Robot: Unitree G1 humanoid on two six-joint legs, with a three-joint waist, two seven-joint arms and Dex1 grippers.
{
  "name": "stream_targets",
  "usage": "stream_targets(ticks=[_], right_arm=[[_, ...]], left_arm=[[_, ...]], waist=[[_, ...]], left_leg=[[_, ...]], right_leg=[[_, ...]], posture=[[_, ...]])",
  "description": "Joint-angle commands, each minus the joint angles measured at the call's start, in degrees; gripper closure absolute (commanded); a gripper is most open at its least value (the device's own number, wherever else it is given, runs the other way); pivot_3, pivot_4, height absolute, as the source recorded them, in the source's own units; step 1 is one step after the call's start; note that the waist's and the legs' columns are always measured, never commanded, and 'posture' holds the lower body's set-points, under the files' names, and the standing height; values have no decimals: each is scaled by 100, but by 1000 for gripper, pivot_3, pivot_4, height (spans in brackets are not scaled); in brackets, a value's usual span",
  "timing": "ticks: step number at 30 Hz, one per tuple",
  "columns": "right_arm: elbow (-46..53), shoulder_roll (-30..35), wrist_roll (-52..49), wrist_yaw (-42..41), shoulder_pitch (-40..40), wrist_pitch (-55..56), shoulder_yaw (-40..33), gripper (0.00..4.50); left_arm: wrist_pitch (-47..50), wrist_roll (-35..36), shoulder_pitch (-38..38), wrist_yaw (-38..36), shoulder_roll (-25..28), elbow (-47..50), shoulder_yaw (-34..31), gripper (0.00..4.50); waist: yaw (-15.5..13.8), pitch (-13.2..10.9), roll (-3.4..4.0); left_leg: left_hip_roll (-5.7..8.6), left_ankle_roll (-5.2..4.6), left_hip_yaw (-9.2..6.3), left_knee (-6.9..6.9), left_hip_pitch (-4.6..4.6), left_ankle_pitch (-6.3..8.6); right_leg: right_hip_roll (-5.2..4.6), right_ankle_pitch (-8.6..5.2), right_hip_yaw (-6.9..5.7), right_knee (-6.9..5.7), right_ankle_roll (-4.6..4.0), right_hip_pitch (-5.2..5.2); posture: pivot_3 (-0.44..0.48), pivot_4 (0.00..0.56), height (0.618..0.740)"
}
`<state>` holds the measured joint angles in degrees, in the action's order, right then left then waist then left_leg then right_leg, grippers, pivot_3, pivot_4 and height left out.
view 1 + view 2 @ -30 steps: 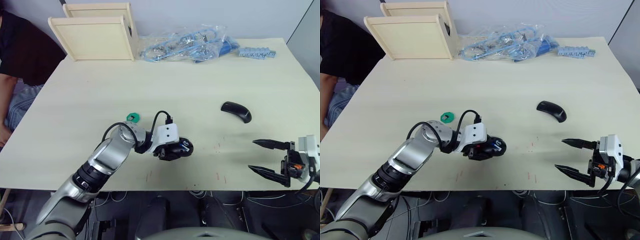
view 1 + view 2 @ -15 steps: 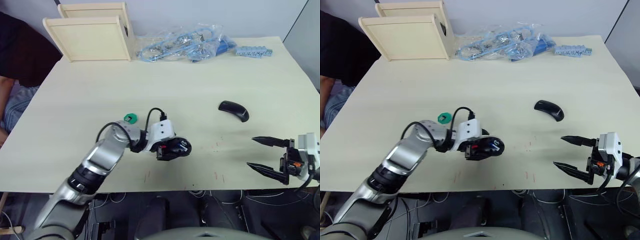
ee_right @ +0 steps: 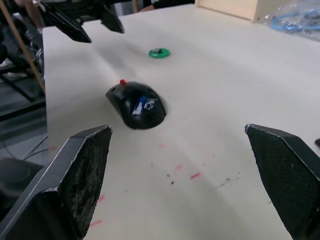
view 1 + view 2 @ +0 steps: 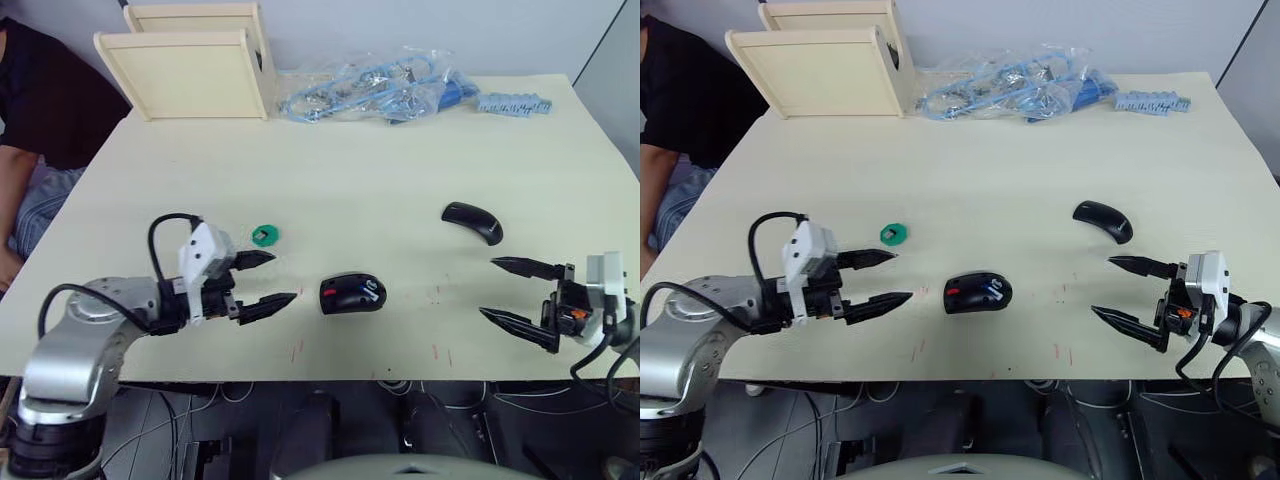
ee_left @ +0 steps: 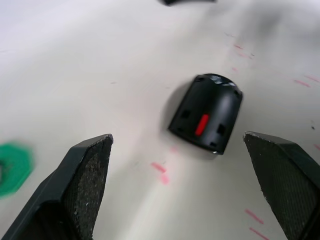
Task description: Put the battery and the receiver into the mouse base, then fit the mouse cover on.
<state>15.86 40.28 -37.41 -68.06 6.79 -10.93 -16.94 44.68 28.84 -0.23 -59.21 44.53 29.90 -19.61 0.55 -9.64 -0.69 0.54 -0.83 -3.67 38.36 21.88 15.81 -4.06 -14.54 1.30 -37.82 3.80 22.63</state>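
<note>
Mouse base (image 4: 352, 294) sits alone near the front table (image 4: 400, 170) edge, blue battery (image 3: 139, 106) seated inside (receiver too small to tell). Left gripper (image 4: 262, 281) just left of it, jaws apart, empty. Right gripper (image 4: 522, 293) well right of it, also spread. Mouse cover (image 4: 472, 222) lies beyond-right, presumably next. No readable markings.

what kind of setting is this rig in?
Likely a lab or workshop bench: a pale table with a plywood box, a plastic bag of blue parts and a seated person at its edge.
</note>
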Motion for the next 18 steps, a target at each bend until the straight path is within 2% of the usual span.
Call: stream_targets(ticks=[1, 7, 12, 18], right_arm=[[170, -76, -77, 135, 0, 69, -102, 0], [292, -256, 28, 320, 22, 165, 39, 0], [408, -370, -3, 412, 169, 226, -30, 0], [434, -434, 94, 431, 533, 461, -171, 0]], left_arm=[[173, 403, 238, 491, -177, 211, -719, 55], [281, 661, 356, 1225, -454, -239, -1447, 55], [98, 649, 367, 1480, -541, -765, -1565, 55], [-282, 559, 279, 1640, -644, -1196, -1404, 55]], waist=[[7, -1, 1], [7, -1, 1], [5, -1, 1], [5, -1, 0]], left_leg=[[0, 0, 1, 0, -1, 0], [0, 1, 0, -1, -3, 0], [2, 1, 2, -1, -2, 0], [2, 1, 0, -1, -2, 0]], right_leg=[[0, 0, 1, -1, 0, 1], [0, 1, 1, -4, -1, 1], [0, 1, 2, -2, -2, 2], [-1, 1, 1, -3, -2, 2]], posture=[[0, 150, 740], [0, 150, 740], [0, 150, 740], [0, 150, 740]])
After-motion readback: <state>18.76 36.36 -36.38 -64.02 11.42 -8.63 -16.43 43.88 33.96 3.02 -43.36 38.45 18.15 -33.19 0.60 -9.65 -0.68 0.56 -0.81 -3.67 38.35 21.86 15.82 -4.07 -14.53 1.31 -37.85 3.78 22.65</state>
